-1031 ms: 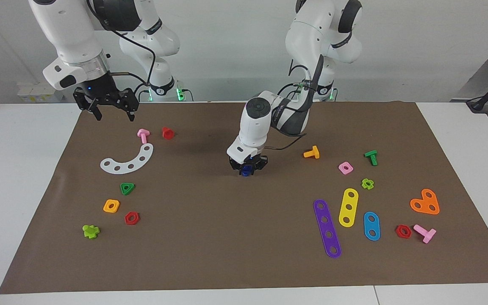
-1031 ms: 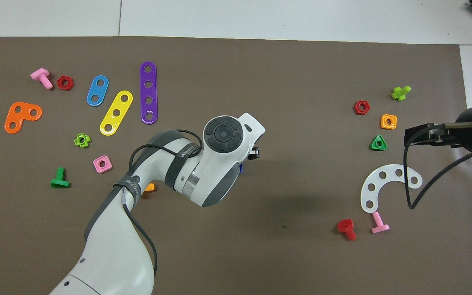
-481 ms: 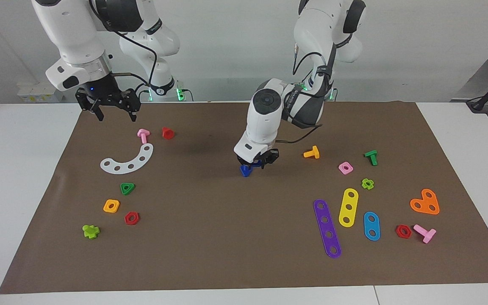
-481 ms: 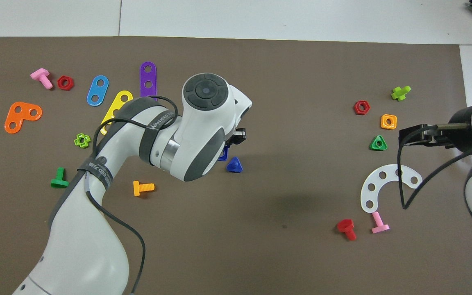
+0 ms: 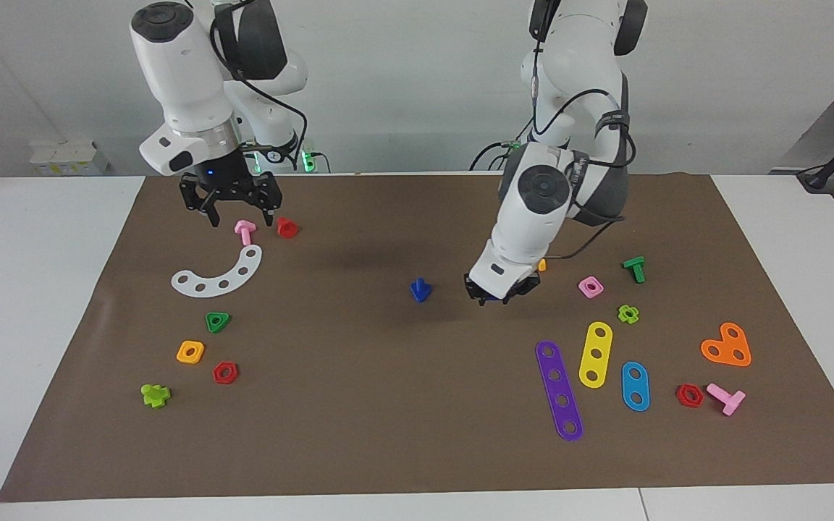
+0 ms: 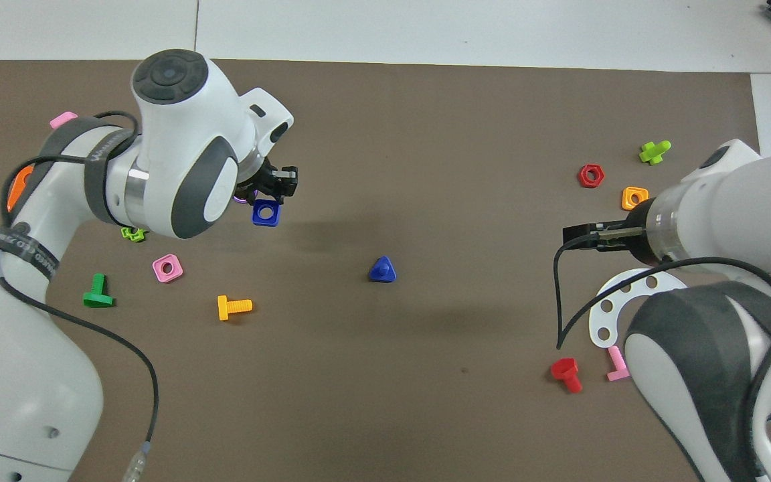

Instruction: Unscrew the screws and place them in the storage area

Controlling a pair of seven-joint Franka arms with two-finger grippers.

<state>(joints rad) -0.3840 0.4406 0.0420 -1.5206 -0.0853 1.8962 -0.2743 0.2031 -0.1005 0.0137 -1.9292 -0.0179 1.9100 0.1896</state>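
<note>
A dark-blue screw (image 5: 420,289) with a triangular head stands alone on the brown mat near the middle; it also shows in the overhead view (image 6: 382,270). My left gripper (image 5: 502,295) hangs low over the mat beside the screw, toward the left arm's end. It is shut on a dark-blue square nut (image 6: 266,213), seen under the gripper (image 6: 272,194) in the overhead view. My right gripper (image 5: 237,211) is open and empty, high over the mat, on the side with a pink bolt (image 5: 245,230) and a red bolt (image 5: 287,227).
A white arc plate (image 5: 218,273), green, orange and red nuts and a lime bolt lie at the right arm's end. An orange bolt (image 6: 233,306), pink nut (image 5: 590,286), green bolt (image 5: 634,268), purple (image 5: 559,391), yellow and blue strips and an orange heart plate (image 5: 727,345) lie at the left arm's end.
The left gripper came off the blue screw with the square nut and moved toward the left arm's end. The screw stays on the mat. The right gripper moved farther in over the mat.
</note>
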